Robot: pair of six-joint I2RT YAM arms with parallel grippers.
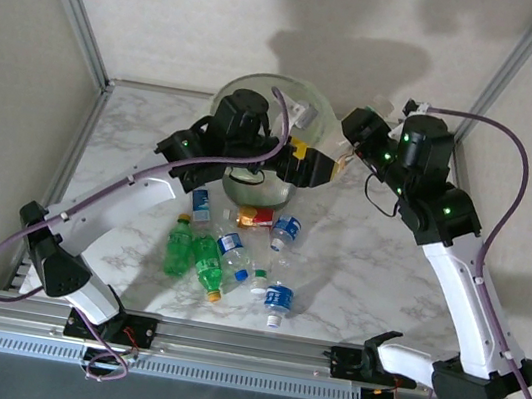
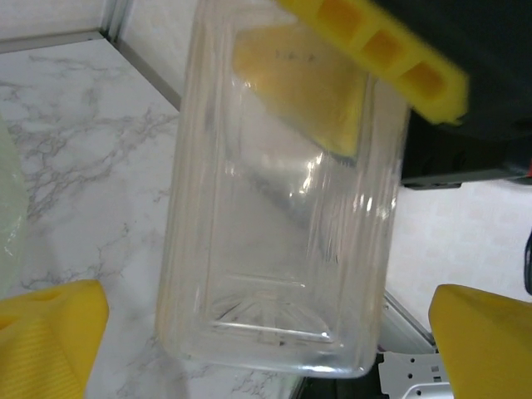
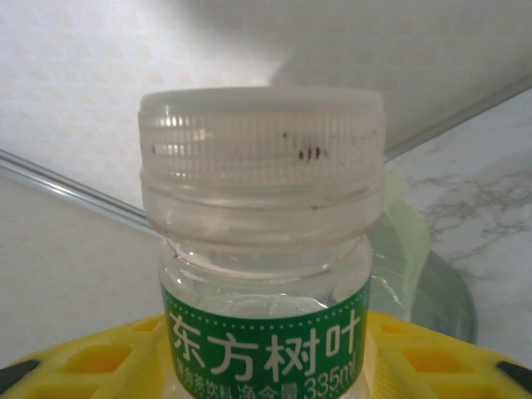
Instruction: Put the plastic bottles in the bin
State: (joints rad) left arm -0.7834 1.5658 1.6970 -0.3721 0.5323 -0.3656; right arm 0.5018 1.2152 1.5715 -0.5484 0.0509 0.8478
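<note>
- right gripper: jaws partly closed on a clear bottle, with one yellow finger on each side of the body at label height.
- clear bottle: colourless plastic with a ribbed translucent cap and a green label printed in white characters. in the left wrist view its body shows as square-sided and see-through, with a yellow pad of the right gripper pressed against it.
- left gripper: jaws wide open and holding nothing. its yellow fingers stand one on each side of the clear bottle's base, with a gap on both sides.
- location of the clear bottle: held off the table, between the two grippers, just beside the right side of the bin as seen from the top view.
- bin: round, with a pale green liner folded over the rim, at the far middle of the table. the left arm reaches across its opening.
- remaining plastic bottles: they lie in a loose cluster on the marble surface in front of the bin. two are green, several are clear with blue labels, and one has a red label.
</note>
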